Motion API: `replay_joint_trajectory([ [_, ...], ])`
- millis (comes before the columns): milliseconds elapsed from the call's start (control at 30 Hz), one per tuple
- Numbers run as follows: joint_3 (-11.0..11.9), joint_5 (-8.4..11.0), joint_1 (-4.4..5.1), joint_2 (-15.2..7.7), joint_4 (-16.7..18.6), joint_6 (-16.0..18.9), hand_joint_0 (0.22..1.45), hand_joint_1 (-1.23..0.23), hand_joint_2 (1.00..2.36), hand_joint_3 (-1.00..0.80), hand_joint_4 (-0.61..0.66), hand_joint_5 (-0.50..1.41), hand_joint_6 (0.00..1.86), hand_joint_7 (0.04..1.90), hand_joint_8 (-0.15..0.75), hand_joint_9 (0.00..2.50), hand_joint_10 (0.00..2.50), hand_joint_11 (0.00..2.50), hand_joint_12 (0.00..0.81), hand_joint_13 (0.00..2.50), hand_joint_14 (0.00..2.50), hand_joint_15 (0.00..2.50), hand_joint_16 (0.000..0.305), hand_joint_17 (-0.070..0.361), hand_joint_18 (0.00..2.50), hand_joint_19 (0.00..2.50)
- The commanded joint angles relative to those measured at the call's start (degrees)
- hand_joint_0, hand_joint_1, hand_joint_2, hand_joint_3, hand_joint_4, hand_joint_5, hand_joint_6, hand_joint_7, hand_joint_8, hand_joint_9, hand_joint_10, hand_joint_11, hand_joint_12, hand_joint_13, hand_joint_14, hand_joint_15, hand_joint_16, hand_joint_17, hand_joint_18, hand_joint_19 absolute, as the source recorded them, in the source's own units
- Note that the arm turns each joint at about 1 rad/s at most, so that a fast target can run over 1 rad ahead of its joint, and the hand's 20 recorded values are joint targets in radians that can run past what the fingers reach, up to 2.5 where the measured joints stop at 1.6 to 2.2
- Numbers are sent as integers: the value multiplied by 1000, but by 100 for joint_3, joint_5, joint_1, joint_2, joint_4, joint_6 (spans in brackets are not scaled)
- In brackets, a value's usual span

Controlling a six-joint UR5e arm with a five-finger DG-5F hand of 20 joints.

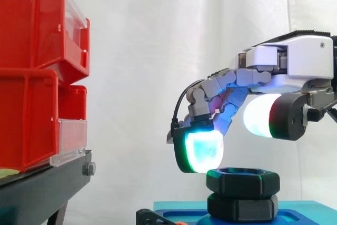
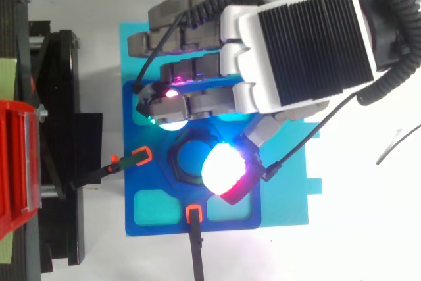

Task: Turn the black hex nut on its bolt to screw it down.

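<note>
The black hex nut (image 1: 242,180) sat atop a second black hex piece (image 1: 242,207) at the middle of the blue fixture (image 2: 289,202). The hand (image 1: 295,61) hovered just above it, its fingers loosely bent and gripping nothing (in the side view one glowing fingertip (image 1: 202,151) hung just beside the nut's left edge, and the thumb pad (image 1: 260,117) was clear above it).

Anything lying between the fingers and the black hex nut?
Nothing: in the side view the fingers sit close above the black hex nut, with no object in the gap.
</note>
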Motion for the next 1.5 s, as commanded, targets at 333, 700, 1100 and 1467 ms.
replay_joint_trajectory([
  [333,210,-16,109,8,-51,9,530,-182,1000,-500,113,-54,503,873,231,978,0,61,290,653,4,112,40,90,581,366],
  [700,201,151,381,-1,107,9,530,-184,1000,-500,93,-68,502,724,214,941,0,0,284,637,3,89,40,90,583,360],
  [1100,-54,362,557,-1,301,193,530,-185,1000,-500,82,-72,502,700,217,912,0,0,279,606,1,63,40,89,580,335],
  [1467,-283,336,522,-1,415,185,530,-181,1000,-500,111,-57,503,842,227,918,1,0,283,599,3,81,40,90,571,349],
])
